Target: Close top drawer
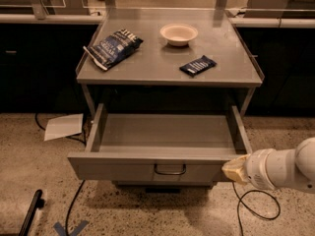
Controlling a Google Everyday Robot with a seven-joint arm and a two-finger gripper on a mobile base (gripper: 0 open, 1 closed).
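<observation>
The top drawer [123, 170] is a wide shallow grey metal drawer, pulled far out from under the cart's tabletop [162, 65], and its tray looks empty. A small dark loop handle [170, 169] sits mid-front. My gripper [235, 169] comes in from the right on a white arm. Its yellowish tip is at the drawer front's right end, touching or nearly touching it.
On the tabletop lie a dark chip bag [113, 46], a white bowl [178, 34] and a small dark snack bar [198, 65]. A sheet of paper [64, 126] and black cables [251, 205] lie on the speckled floor. Dark counters stand behind the cart.
</observation>
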